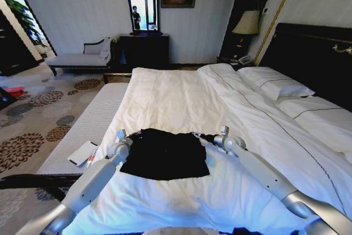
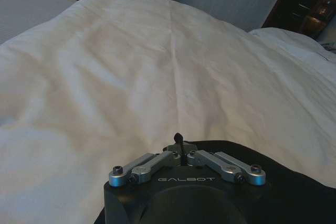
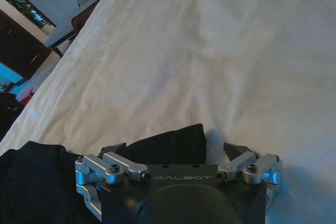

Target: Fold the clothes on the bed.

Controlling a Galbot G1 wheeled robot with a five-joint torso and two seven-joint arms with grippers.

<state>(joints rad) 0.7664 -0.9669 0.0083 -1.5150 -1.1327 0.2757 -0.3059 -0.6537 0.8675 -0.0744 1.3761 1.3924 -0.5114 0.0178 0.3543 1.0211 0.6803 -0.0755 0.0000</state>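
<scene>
Left claw (image 2: 181,156) clenched, pinching black cloth at the T-shirt's (image 1: 165,152) 9 o'clock edge. Right claw (image 3: 176,153) released, straddling a fold at 3 o'clock. Shirt lies between both, long axis running claw to claw, on the bed's (image 1: 181,97) near duvet. Arms equally near.
</scene>
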